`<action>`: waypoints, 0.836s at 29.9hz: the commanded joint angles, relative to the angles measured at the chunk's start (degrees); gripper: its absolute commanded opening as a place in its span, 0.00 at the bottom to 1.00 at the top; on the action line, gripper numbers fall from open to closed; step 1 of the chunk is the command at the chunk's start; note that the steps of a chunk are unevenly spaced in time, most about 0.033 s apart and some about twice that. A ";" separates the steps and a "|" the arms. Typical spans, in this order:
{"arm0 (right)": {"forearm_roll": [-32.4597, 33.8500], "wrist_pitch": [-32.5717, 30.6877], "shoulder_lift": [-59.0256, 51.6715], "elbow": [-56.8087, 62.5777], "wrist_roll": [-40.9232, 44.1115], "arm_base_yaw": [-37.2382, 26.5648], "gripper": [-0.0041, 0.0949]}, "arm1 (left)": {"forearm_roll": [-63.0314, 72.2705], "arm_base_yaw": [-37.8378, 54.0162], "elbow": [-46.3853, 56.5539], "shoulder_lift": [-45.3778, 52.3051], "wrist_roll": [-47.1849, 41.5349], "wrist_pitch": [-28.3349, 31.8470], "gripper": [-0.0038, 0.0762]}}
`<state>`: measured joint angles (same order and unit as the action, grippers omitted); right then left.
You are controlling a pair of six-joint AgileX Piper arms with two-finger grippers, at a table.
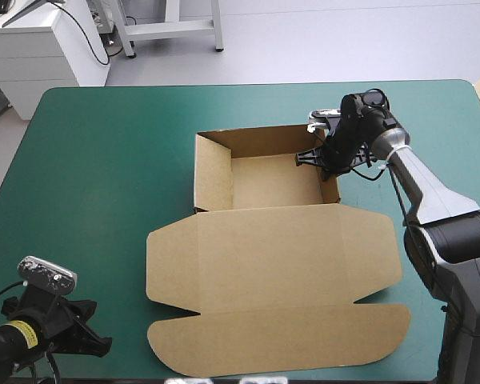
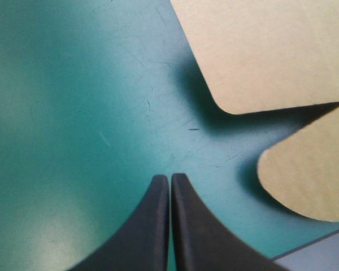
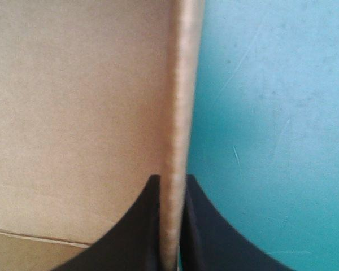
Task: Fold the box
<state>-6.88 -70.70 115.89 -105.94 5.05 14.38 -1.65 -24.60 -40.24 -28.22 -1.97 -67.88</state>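
Two grippers were in view. The right gripper (image 1: 323, 157) was pinching the box (image 1: 272, 180) by one raised side wall (image 3: 178, 101), with one black finger inside the tray and the other outside it, over the teal-green counter (image 1: 104, 160). The box stood as an open tray. Its lid (image 1: 276, 264) lay flat on the counter, beside the right gripper toward the near edge. The left gripper (image 2: 170, 179) was pressed together on nothing, above bare cover. Ahead of it, off to one side, lay a rounded lid flap (image 2: 305, 175), apart from the gripper.
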 commanded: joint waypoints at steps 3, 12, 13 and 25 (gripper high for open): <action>-1.69 -0.64 -3.40 -2.17 -1.69 -0.31 0.04 | -0.40 0.06 -1.31 -0.47 -0.31 2.33 0.04; -0.73 -0.64 -9.93 -4.63 -5.47 -4.70 0.04 | -0.40 0.06 -1.31 -0.47 -0.31 2.33 0.04; -0.31 -0.64 -11.28 -5.10 -5.77 -5.97 0.04 | -0.40 0.06 -1.31 -0.47 -0.31 2.33 0.04; 7.31 -0.53 -20.35 -6.29 -10.35 -32.05 0.04 | 1.65 0.06 -1.31 -0.47 -0.31 2.13 0.04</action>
<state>0.00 -71.60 97.44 -110.64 -4.53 -12.91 -0.55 -24.60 -40.24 -28.22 -1.97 -68.12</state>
